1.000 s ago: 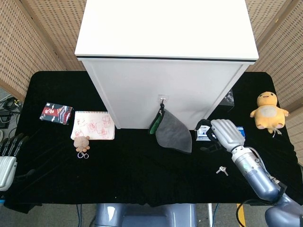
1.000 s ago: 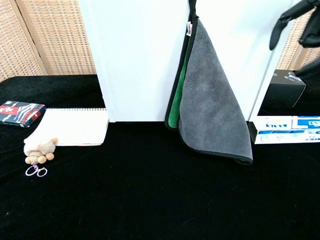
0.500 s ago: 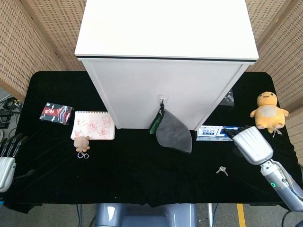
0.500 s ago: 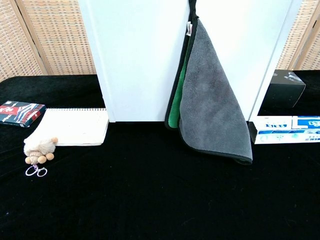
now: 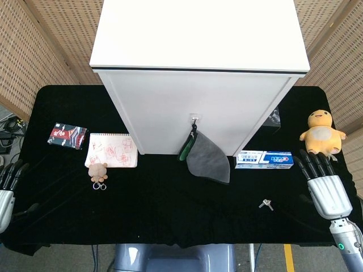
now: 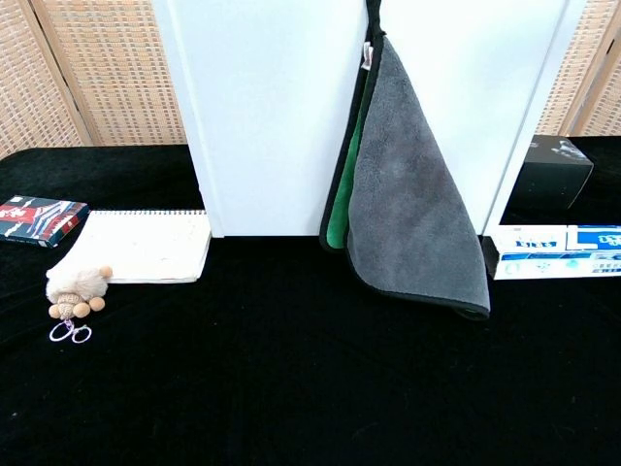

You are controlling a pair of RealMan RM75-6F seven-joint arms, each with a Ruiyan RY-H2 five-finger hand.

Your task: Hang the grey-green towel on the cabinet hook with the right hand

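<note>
The grey-green towel hangs by its loop from the small hook on the white cabinet front; in the chest view the towel drapes down to the black table, grey side out with a green edge showing. My right hand hovers level and open at the table's right front edge, far from the towel, holding nothing. My left hand hovers open at the left front edge. Neither hand shows in the chest view.
A toothpaste box lies right of the towel, a small key in front of it, a yellow plush chick at far right. A notepad, a plush keychain and a red card pack lie left.
My right hand has drawn back from beside the towel to the table's right front edge and dropped out of the chest view. The towel stays hanging on the hook.
</note>
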